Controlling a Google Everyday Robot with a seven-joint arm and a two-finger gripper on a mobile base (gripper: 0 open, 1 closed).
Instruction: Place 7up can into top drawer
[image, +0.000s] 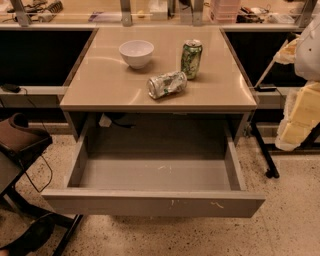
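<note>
Nearest us, the top drawer (152, 202) sits open. Behind it the 7up can (167, 84) lies sideways on the table (100, 85), near a greener can (191, 59). Our claw is partly in sight at the right, open and empty. If bumped, the 7up can could roll off.

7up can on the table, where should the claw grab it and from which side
Likely mid-body, from above, closing front to back: the 7up can lies on its side, ends pointing left and right. Avoid its right end, where the green can stands close behind. The claw is partly in view at the right.
</note>
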